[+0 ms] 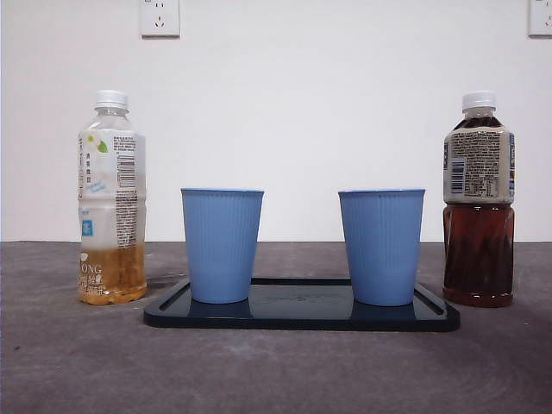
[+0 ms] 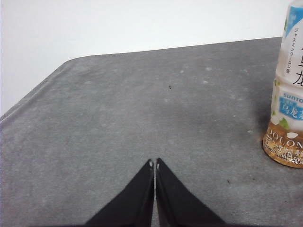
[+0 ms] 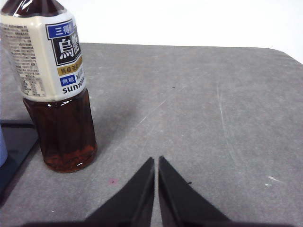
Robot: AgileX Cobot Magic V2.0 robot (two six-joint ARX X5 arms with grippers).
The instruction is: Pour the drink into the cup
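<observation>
Two blue ribbed cups (image 1: 222, 245) (image 1: 381, 246) stand upright on a dark tray (image 1: 302, 317). A nearly empty pale tea bottle (image 1: 111, 200) with a white cap stands left of the tray; it also shows in the left wrist view (image 2: 288, 94). A full dark tea bottle (image 1: 479, 203) with a white cap stands right of the tray; it also shows in the right wrist view (image 3: 54, 85). My left gripper (image 2: 155, 164) is shut and empty above the table, apart from the pale bottle. My right gripper (image 3: 156, 162) is shut and empty, apart from the dark bottle.
The grey table (image 1: 276, 371) runs to a white wall with two outlets (image 1: 159, 17). The table's rounded far corners show in the left wrist view (image 2: 71, 64) and the right wrist view (image 3: 284, 54). The tray's edge shows in the right wrist view (image 3: 14, 146).
</observation>
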